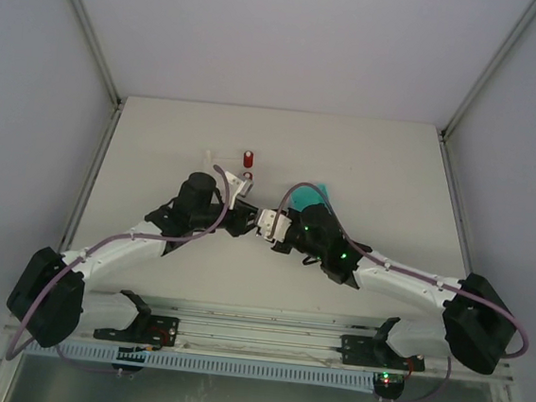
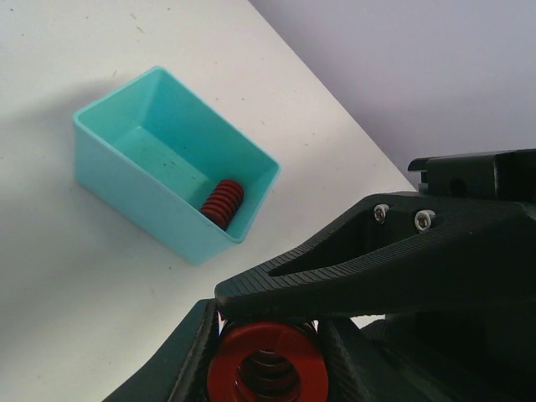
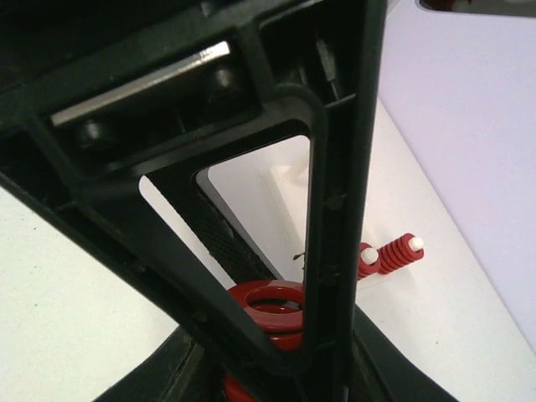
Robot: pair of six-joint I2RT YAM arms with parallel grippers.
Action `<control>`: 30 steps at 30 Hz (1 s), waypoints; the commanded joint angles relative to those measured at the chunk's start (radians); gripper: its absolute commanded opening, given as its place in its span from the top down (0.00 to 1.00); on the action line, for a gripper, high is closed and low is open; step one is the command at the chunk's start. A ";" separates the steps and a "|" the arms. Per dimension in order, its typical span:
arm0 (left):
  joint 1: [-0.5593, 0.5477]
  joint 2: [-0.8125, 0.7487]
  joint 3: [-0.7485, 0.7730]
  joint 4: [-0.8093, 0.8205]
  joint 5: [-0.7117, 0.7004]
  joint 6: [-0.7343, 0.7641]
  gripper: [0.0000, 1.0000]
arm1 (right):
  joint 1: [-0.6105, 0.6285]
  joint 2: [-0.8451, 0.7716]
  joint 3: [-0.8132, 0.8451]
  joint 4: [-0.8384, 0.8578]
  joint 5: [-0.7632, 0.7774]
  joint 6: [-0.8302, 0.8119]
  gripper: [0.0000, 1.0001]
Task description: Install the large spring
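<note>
The large red spring [image 2: 266, 366] sits end-on between the fingers of my left gripper [image 2: 268, 360], which is shut on it. A ribbed black finger [image 2: 377, 268] of my right gripper lies across its top. In the right wrist view the spring [image 3: 270, 303] is between the jaws of my right gripper [image 3: 276, 352], partly behind the left gripper's black frame. In the top view both grippers meet at mid-table, left [image 1: 246, 210] and right [image 1: 266, 224]. A small red spring [image 3: 400, 254] stands on a white peg; it also shows in the top view [image 1: 248, 158].
A teal bin [image 2: 126, 180] holds another red spring [image 2: 221, 203]; in the top view the bin [image 1: 322, 190] is partly behind the right arm. A white fixture block [image 3: 289, 177] lies beyond the grippers. Grey walls enclose the table on three sides.
</note>
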 commanded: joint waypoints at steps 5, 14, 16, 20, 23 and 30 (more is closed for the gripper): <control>0.002 -0.010 0.083 -0.063 -0.044 0.016 1.00 | 0.008 -0.011 -0.007 0.010 0.103 0.127 0.44; 0.021 -0.007 0.203 -0.182 -0.324 0.086 1.00 | 0.008 -0.102 0.054 -0.172 0.292 0.424 0.00; 0.027 0.007 0.238 -0.208 -0.388 0.103 1.00 | 0.007 -0.086 0.105 -0.248 0.378 0.509 0.01; 0.050 0.051 0.310 -0.252 -0.496 0.131 1.00 | 0.003 -0.054 0.175 -0.341 0.481 0.654 0.01; 0.079 0.091 0.353 -0.286 -0.538 0.143 1.00 | -0.022 -0.052 0.185 -0.395 0.538 0.732 0.01; 0.205 0.232 0.467 -0.343 -0.564 0.183 1.00 | -0.148 -0.116 0.132 -0.477 0.529 0.867 0.01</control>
